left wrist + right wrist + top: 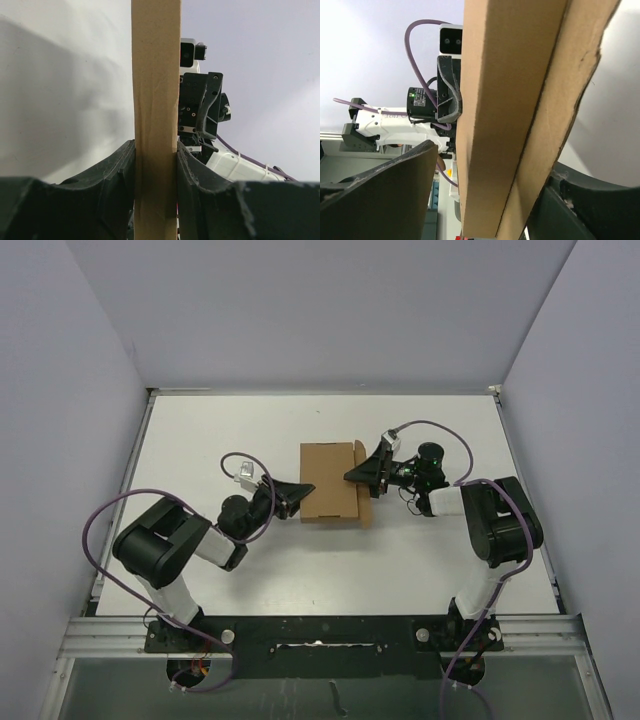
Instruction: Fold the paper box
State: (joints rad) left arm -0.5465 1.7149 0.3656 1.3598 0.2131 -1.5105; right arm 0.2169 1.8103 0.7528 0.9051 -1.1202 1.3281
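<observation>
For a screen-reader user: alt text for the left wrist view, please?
The left gripper is shut on the brown paper box, whose thin edge runs upright through mid-frame with a black finger pressed to each side. Behind it, the right arm shows at right, the white table at left.

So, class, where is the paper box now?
Top view: the paper box is held up above mid-table, left fingers clamping its left edge, right fingers around its right edge.
</observation>
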